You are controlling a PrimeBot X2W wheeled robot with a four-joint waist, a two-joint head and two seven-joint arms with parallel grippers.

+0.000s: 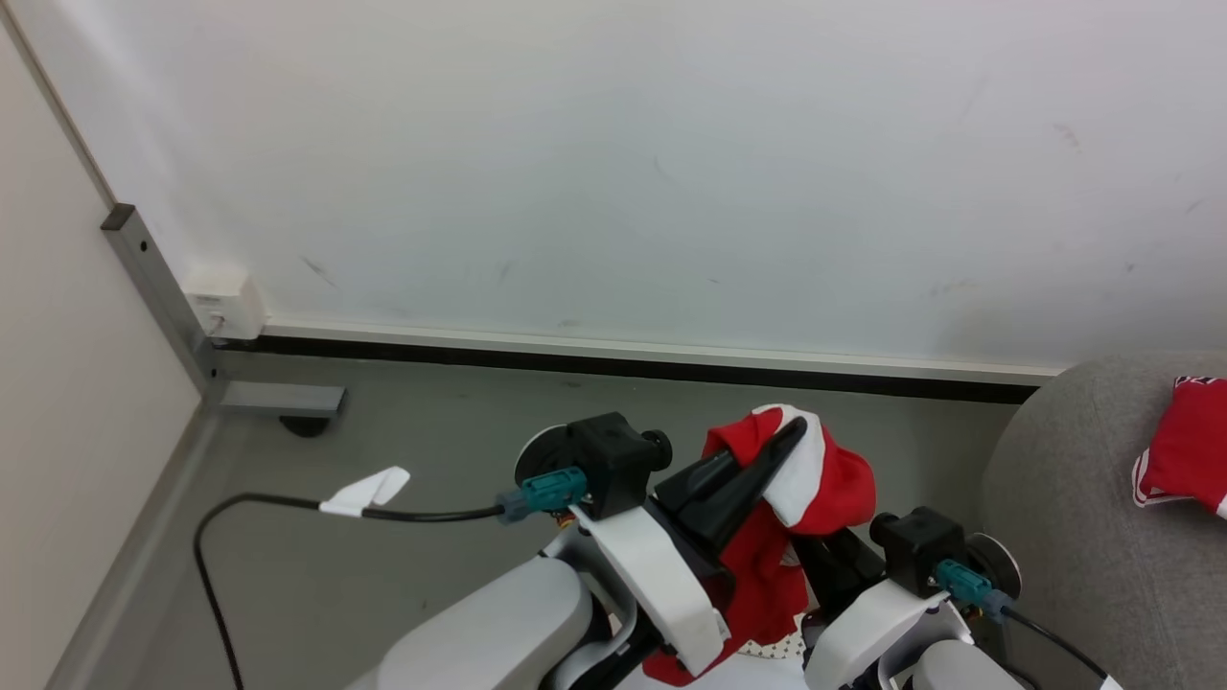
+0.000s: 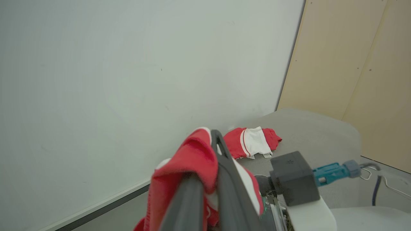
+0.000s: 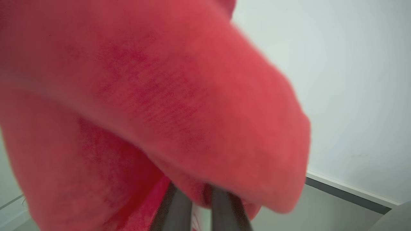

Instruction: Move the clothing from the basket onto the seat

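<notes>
Red garment (image 1: 844, 491) in left end effector (image 1: 792, 429); 2nd garment (image 1: 1184, 446) on seat (image 1: 1064, 508)

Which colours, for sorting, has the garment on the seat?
Garment red with white panel; left wrist view.

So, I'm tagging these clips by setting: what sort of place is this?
Probably a bare indoor test room: plain white wall, grey floor with a loose cable, and a grey seat holding a red garment.

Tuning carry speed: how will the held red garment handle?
Likely floppy: the soft red-and-white sports garment drapes over the left hand and hangs below. Probably light: a pinch carries it. Loose folds may sway.
</notes>
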